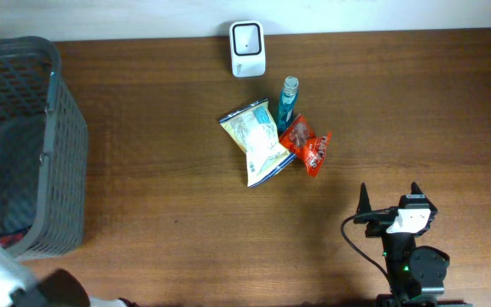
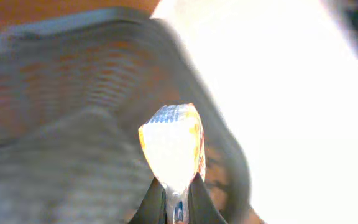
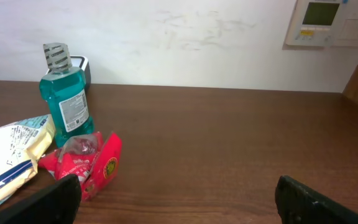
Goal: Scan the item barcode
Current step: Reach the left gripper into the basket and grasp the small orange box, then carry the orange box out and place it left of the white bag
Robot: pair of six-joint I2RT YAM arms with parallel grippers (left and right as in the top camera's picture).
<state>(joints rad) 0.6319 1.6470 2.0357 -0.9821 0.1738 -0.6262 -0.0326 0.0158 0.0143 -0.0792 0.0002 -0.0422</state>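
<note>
Our left gripper is clamped on a shiny packet by the basket — we should carry it to the table beside the other packets and let it go there.

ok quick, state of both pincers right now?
Left pincer: shut on a shiny yellow packet.
Right pincer: open, holding nothing.

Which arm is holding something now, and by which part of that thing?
The left gripper, jaws shut, pinches a yellow packet by its lower edge. The right gripper holds nothing.
</note>
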